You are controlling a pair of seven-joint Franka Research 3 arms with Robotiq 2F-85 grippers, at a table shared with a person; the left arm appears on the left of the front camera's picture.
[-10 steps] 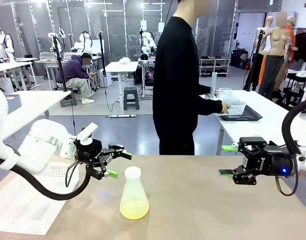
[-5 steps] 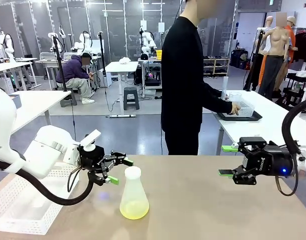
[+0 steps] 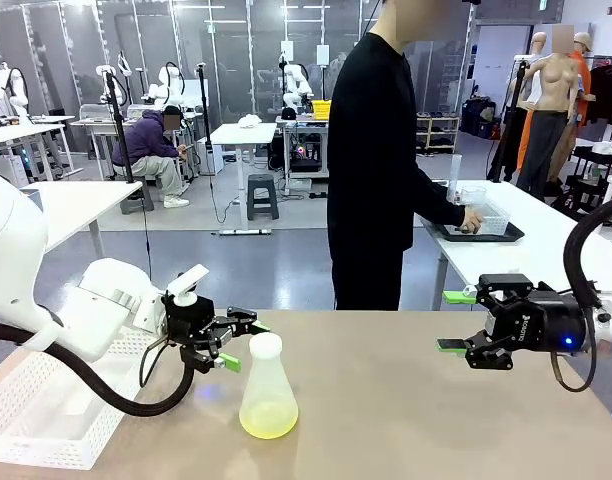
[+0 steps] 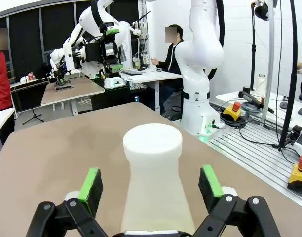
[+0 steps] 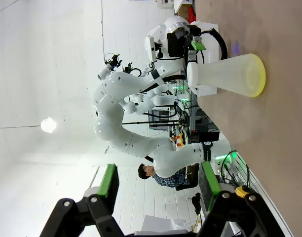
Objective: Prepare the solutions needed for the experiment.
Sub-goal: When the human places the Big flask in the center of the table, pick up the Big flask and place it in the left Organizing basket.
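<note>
One translucent plastic conical flask stands upright on the tan counter, a little left of its middle. It holds the solutions, a shallow layer of clear, pale yellow-green liquid at its base; its neck is topped by a white round cap.

Two tools are in sight. The left tool hangs just beside the flask's neck on its left, its green-padded fingers spread wide; in the left wrist view the neck rises between them with a gap on each side, so nothing is gripped. The right tool hovers above the counter well to the flask's right, its jaws apart and empty.

One white perforated tray sits at the counter's left edge, under the left arm.

One person in a black top stands beyond the far edge, a hand on a dark tray of clear labware on a white side table. The counter between the flask and the right tool lies bare.
</note>
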